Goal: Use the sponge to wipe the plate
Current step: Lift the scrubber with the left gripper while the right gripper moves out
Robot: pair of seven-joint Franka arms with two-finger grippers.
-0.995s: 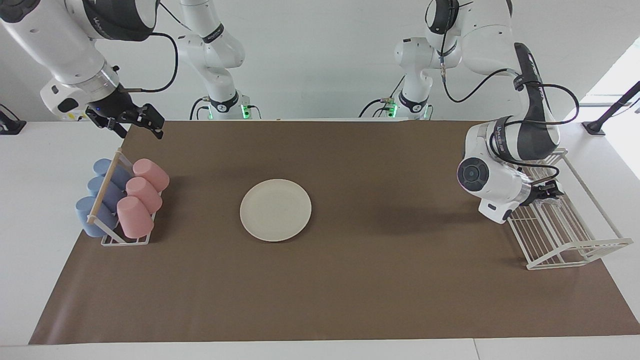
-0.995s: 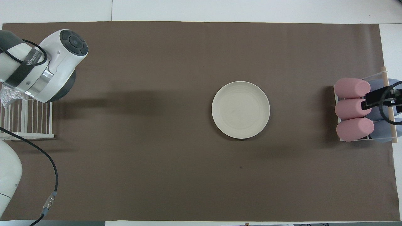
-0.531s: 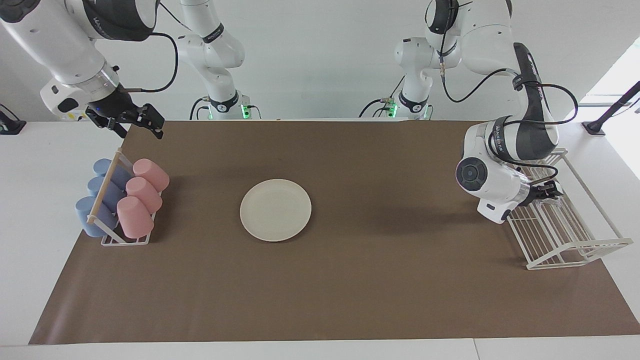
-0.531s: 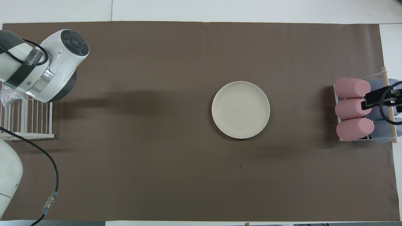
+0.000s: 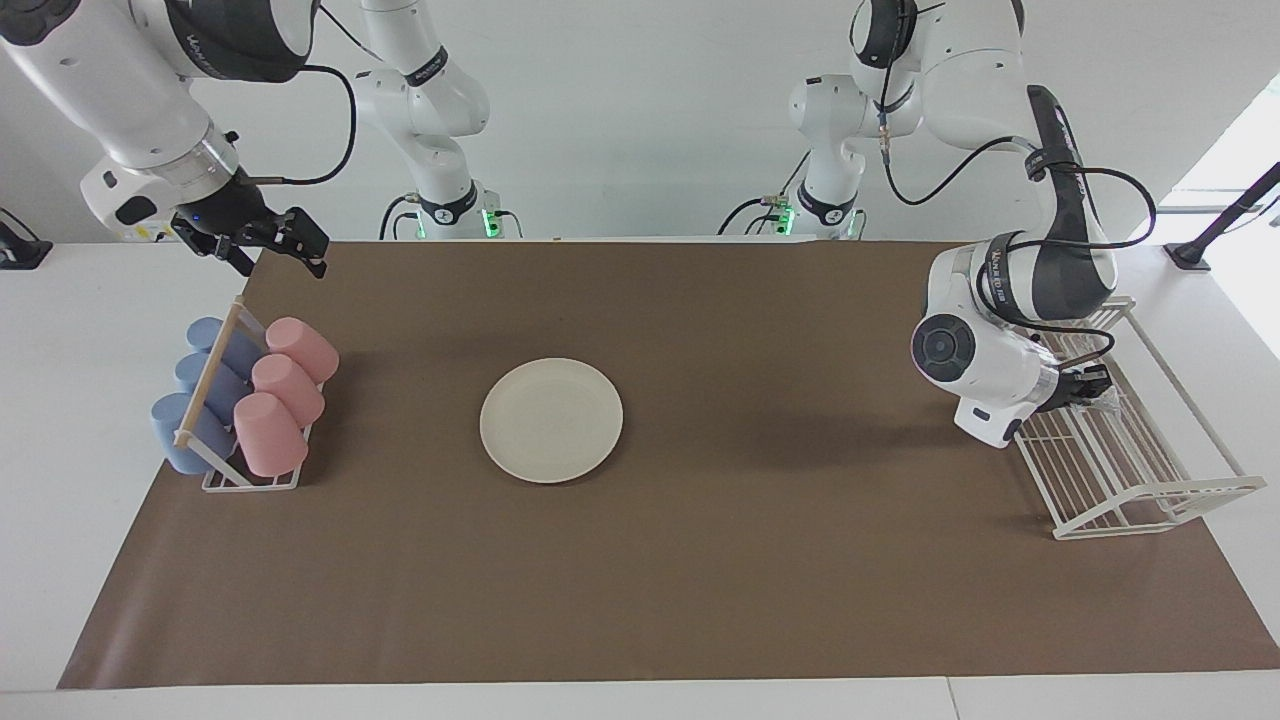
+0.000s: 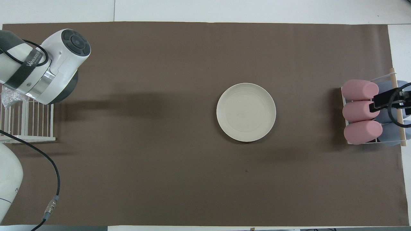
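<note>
Taking the facing view from its left edge: the right pincer (image 5: 268,245) hangs in the air with its fingers spread and nothing between them, over the edge of the brown mat (image 5: 700,560) at the right arm's end of the bench (image 5: 60,420). That arm waits. Just below it in that view stands a small cup rack (image 5: 225,400) with a wooden rod across its top, carrying three blue cups (image 5: 195,395) and three pink cups (image 5: 285,390) lying on their sides.

Near the middle of the mat, a little toward the right arm's end, lies the cream-white plate (image 5: 551,420), flat and bare, well apart from both pincers.

At the left arm's end of the bench stands the white wire rack (image 5: 1130,450), partly on the mat. The left arm bends low beside it, and the left pincer (image 5: 1088,386) reaches into the part of the rack nearer the robots. Its fingers are closed on the sponge (image 5: 1108,400), a silvery, wrinkled wad of which only a small piece shows past the pincer's tip. From overhead the pincer itself is hidden beneath the arm's wrist; a bit of the shiny sponge (image 6: 11,98) peeks out at the rack's (image 6: 29,125) upper end. Sponge and plate are well apart, with bare mat between them.
</note>
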